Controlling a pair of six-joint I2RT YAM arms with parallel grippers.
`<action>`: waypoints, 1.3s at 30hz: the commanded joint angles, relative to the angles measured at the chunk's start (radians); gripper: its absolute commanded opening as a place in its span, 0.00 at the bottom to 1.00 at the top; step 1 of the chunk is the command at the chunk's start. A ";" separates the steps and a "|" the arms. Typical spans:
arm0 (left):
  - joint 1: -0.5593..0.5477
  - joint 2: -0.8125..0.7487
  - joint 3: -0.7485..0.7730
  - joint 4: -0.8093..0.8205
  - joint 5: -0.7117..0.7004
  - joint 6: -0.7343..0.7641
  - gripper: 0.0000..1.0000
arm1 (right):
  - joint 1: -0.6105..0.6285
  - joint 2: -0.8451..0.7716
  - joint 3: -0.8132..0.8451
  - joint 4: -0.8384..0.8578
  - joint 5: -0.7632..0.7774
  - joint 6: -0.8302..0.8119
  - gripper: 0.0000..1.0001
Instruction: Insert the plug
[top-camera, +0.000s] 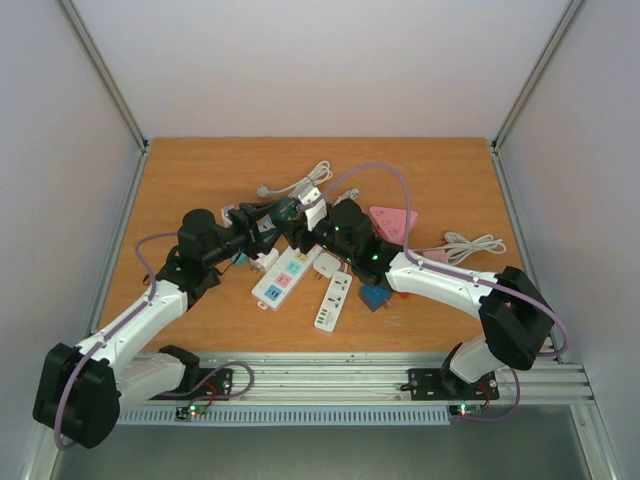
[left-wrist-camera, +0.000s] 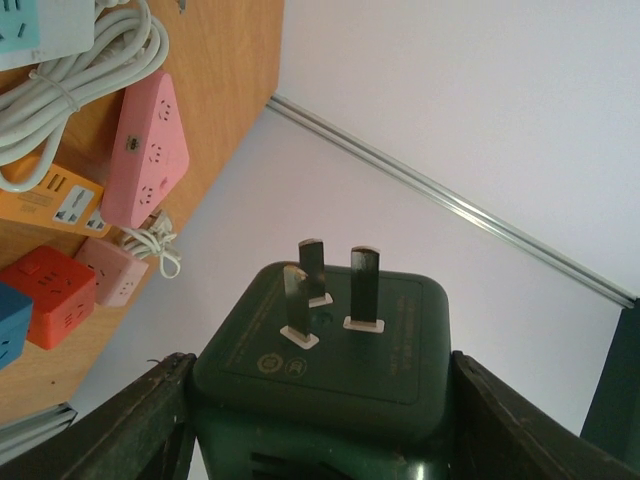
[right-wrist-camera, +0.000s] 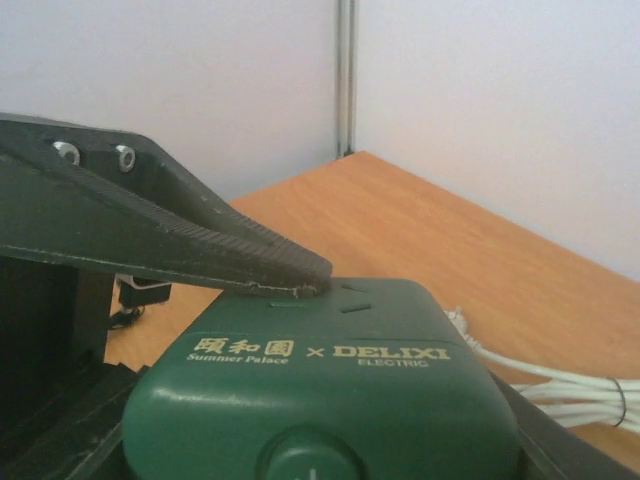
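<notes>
Green plug cube at lower centre of left wrist view, clenched in left tool. Three prongs bare, aimed at wall, not at bench. Right tool flanks same cube; cannot tell if pressing.

Risk: both tools pulling, so cube twists or slips; prongs meet slots skewed.

Around: white strips mid-frame in top view; pink triangular strip and looped white cable upper left of left wrist view. Snag hazard, crowded approach.
</notes>
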 joint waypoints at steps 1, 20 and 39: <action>-0.005 -0.026 0.026 0.061 0.001 -0.033 0.29 | 0.002 0.023 0.052 0.045 0.093 -0.006 0.50; -0.004 -0.354 0.285 -0.843 -0.453 1.081 0.99 | -0.231 0.024 0.302 -0.736 -0.341 -0.023 0.32; -0.004 -0.465 0.272 -0.991 -0.525 1.687 0.99 | -0.321 0.486 0.783 -1.277 -0.445 -0.229 0.33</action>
